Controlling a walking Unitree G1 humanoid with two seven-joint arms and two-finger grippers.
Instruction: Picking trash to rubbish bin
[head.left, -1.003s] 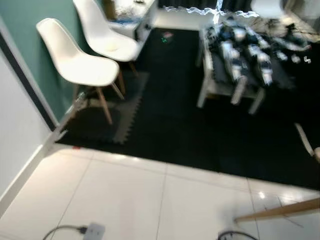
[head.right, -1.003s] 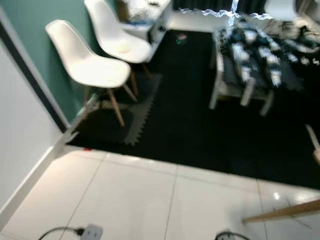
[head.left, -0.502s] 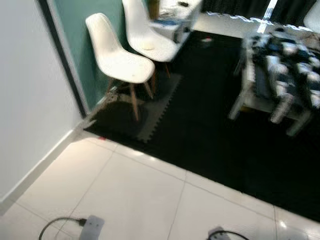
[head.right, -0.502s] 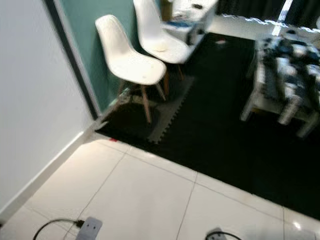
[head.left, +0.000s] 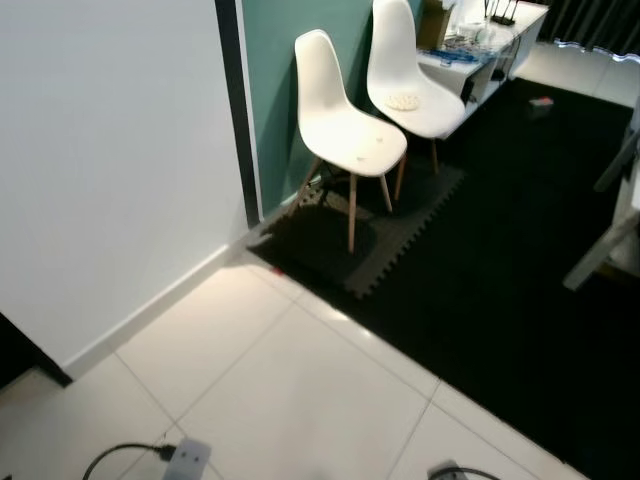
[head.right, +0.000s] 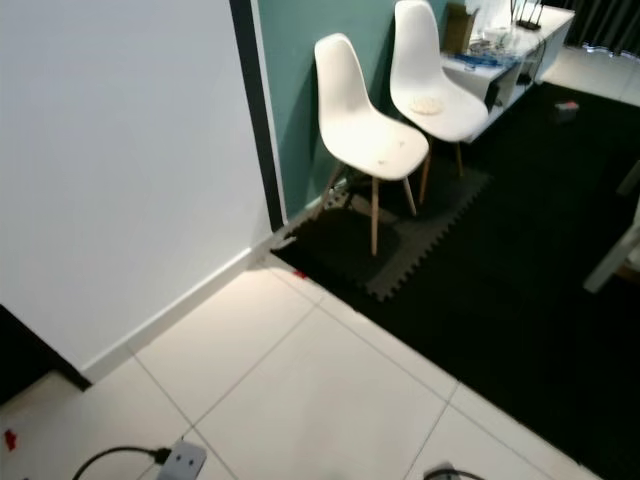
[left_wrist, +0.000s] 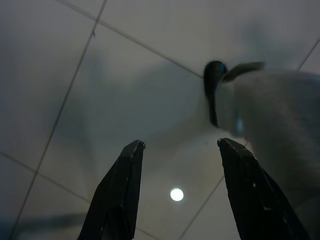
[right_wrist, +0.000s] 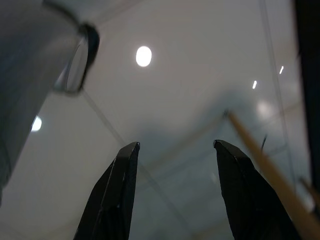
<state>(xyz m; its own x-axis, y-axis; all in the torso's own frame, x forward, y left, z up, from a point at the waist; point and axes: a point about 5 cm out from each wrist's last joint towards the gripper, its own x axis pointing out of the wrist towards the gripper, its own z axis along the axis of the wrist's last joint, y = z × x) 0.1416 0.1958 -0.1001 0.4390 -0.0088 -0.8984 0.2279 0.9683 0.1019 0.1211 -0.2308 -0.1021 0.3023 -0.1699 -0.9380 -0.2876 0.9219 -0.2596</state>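
A small red and pale scrap (head.left: 541, 101) lies far off on the black floor mat (head.left: 500, 260), too small to identify. A tiny red bit (head.right: 298, 273) sits at the mat's near corner, and another (head.right: 8, 438) lies on the white tiles by the dark gap at the wall's foot. My left gripper (left_wrist: 181, 144) hangs open over the glossy tiles, with nothing between its fingers. My right gripper (right_wrist: 176, 145) is open as well and holds nothing, with a thin wooden chair leg standing on the floor beyond it.
A white wall (head.left: 110, 150) with a black edge strip fills the left. Two white chairs (head.left: 345, 130) stand against the teal wall, beside a low white desk (head.left: 485, 40). Part of my own arm, with a cable (head.left: 185, 458), shows over the tiles just ahead. A white table leg (head.left: 610, 255) stands at right.
The whole view has swung to the left: the white wall now takes up the left half, the chairs sit further right, and the cluttered table has slid out of frame.
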